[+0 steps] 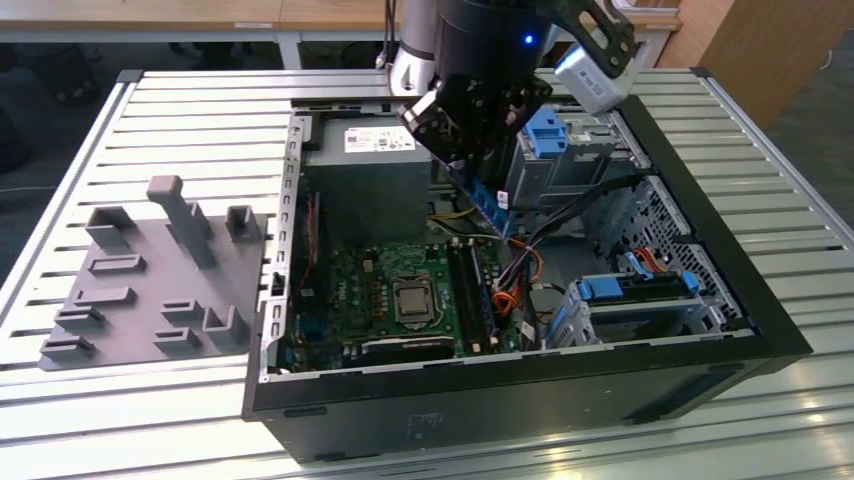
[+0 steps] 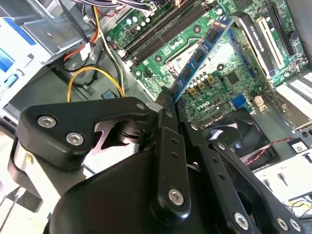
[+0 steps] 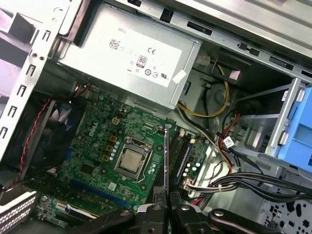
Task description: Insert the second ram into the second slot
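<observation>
Second ram (image 2: 202, 48) is pinched by one end in the pincer (image 2: 168, 100), whose fingers are pressed together on it, so the blue board juts out ahead of the fingertips over the green motherboard (image 2: 214, 83). In the first wrist view it shows edge-on, running roughly along the black memory slots (image 3: 184, 153) and just beside them, and it looks seated in none. To do this step well, I judge the long edge should come level and parallel with the chosen slot, with the push straight down and even. Any lean would likely bind one corner first. The bundled cables (image 3: 229, 183) lie near the slots and are best kept clear of the board's path. In the exterior view the arm (image 1: 481, 40) reaches down from above into the open computer case (image 1: 534, 400). Its wrist points almost straight down, and the board appears to hang above the slots. Farther back stands the grey power supply (image 3: 129, 51), and the case rests on the slatted bench (image 1: 174, 120).
</observation>
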You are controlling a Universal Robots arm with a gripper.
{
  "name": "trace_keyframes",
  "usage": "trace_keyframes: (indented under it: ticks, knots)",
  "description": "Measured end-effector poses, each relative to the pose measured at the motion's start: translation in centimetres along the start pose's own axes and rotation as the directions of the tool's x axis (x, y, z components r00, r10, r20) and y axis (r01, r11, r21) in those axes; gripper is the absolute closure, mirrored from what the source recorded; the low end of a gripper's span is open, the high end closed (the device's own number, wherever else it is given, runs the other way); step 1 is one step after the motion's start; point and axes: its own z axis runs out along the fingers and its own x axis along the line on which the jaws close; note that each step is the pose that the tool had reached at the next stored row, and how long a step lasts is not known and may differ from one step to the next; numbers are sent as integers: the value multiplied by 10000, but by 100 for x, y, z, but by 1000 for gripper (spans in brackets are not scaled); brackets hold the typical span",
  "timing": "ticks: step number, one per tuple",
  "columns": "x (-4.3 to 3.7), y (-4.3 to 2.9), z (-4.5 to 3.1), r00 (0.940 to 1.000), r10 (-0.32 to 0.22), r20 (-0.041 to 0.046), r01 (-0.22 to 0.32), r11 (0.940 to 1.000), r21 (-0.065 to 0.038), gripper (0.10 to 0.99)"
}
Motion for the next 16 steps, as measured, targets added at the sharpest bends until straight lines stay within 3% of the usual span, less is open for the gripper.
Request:
trace_keyframes:
  ticks: [16]
  knots:
    - [0,0,1,9986,529,20,-529,9986,9,949]
